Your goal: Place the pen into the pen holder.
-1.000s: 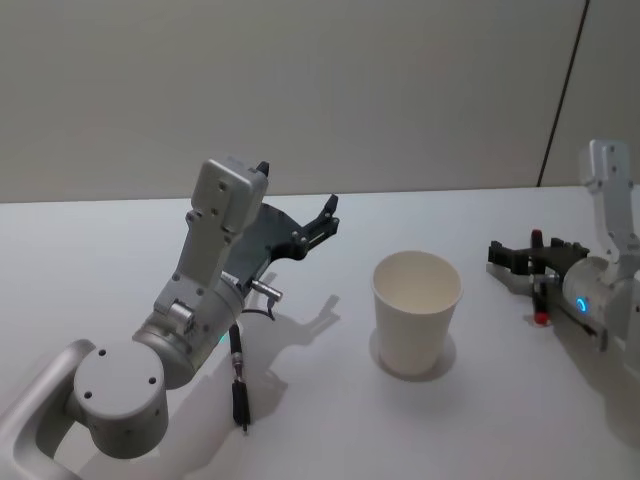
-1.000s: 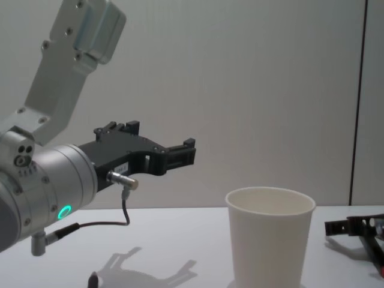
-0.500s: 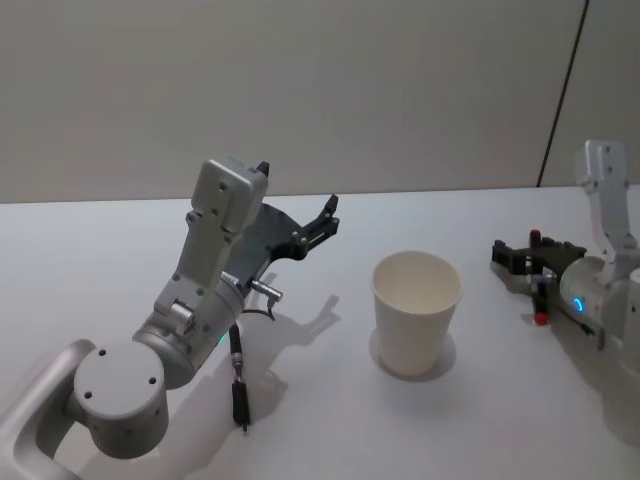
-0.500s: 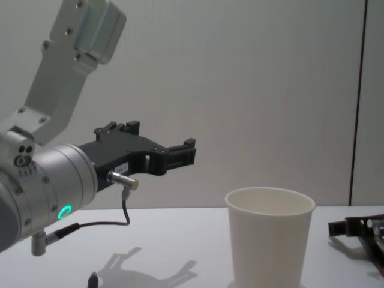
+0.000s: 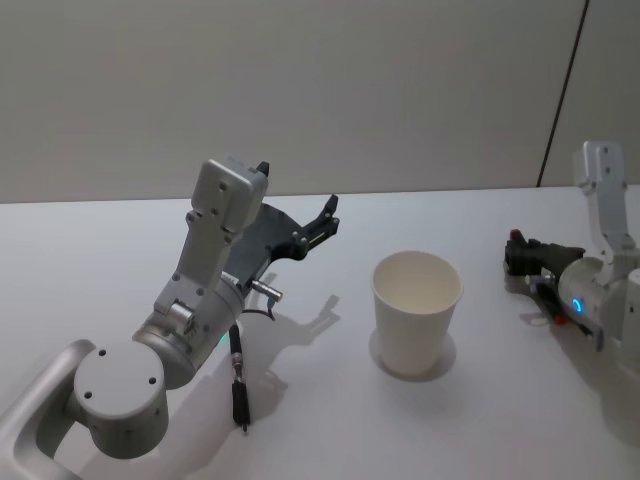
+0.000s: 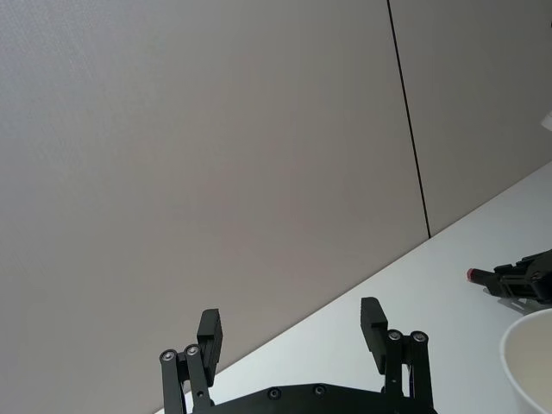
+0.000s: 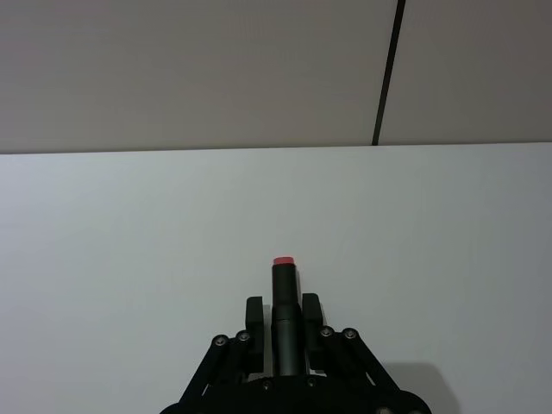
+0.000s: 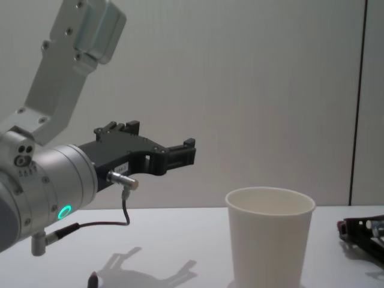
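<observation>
At the far left, the left hand (image 6: 291, 326) hangs raised above the white bench (image 5: 90, 250). Its two black fingers (image 6: 210, 332) are spread wide with nothing between them, and they point up and away toward the grey wall (image 5: 300, 80). A black cable (image 5: 238, 385) trails from that arm down toward the bench.

To the right of it, near the middle of the bench, the pen holder (image 5: 415, 318) stands upright on its base. Its mouth faces up, and it is apart from both hands.

Farther right again, near the holder but not touching it, the right hand (image 7: 282, 309) sits low over the bench. Its fingers are drawn in narrow and still closing on the pen (image 7: 284, 278). The black barrel lies roughly level between them, and one red tip pokes out past the fingertips. Whether the pen touches the bench cannot be told.
</observation>
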Robot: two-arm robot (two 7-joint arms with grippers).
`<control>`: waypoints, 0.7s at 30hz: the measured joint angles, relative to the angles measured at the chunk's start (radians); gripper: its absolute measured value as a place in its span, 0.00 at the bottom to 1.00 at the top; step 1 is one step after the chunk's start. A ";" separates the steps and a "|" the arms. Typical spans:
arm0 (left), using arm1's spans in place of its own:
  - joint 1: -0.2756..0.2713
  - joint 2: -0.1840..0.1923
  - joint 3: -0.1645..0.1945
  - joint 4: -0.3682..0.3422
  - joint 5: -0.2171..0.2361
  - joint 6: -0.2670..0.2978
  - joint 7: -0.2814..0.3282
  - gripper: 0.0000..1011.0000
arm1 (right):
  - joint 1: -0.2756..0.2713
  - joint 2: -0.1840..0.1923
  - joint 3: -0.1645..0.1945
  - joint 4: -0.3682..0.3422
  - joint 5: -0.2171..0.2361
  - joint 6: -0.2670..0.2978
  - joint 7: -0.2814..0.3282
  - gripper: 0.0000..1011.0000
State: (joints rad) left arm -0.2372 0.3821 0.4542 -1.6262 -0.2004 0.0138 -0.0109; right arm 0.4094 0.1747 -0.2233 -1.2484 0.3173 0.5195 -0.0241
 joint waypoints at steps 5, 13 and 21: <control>0.000 0.000 0.000 0.000 0.000 0.000 0.000 0.99 | 0.000 -0.001 0.000 0.001 0.000 0.000 0.001 0.18; 0.000 0.000 0.000 0.000 0.000 0.000 0.000 0.99 | 0.001 -0.001 0.000 0.002 0.000 -0.001 0.001 0.18; 0.000 0.000 0.000 0.000 0.000 0.000 0.000 0.99 | 0.001 -0.001 0.000 0.002 -0.001 -0.001 0.001 0.18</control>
State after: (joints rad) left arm -0.2372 0.3822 0.4542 -1.6262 -0.2004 0.0138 -0.0109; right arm 0.4105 0.1738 -0.2235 -1.2462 0.3162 0.5189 -0.0226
